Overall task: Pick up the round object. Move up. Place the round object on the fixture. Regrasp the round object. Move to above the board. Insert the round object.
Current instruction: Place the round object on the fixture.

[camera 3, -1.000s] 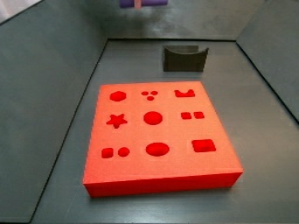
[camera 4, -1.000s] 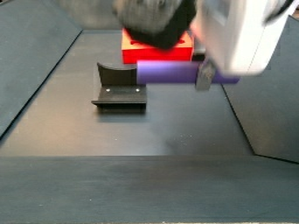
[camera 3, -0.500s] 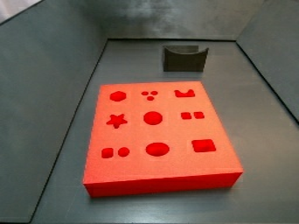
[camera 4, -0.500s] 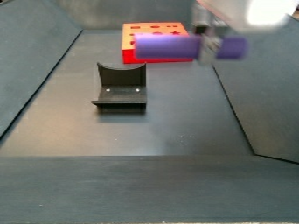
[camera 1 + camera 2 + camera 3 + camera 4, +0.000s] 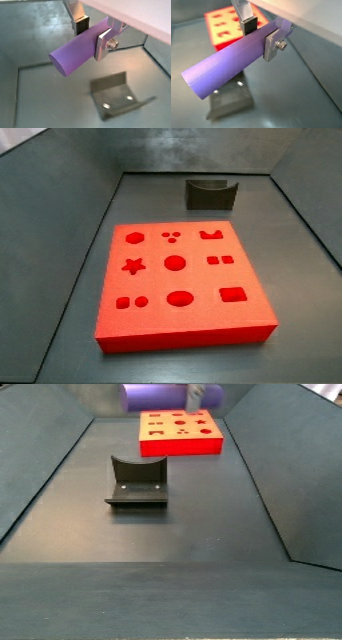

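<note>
You have the round object [image 5: 80, 48] clamped crosswise between the gripper [image 5: 93, 34] fingers [image 5: 103, 44], lifted clear of the floor in both wrist views. The fixture [image 5: 120, 97] sits on the floor beneath it, empty. In a side view the board [image 5: 182, 285] lies flat, nearer the camera than the fixture. The peg shows only at the top edge [image 5: 163, 396].

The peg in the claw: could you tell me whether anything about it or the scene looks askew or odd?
Nothing stands out. The claw, raised above the fixture, grips the purple peg crosswise near one end. The board lies flat and intact.
</note>
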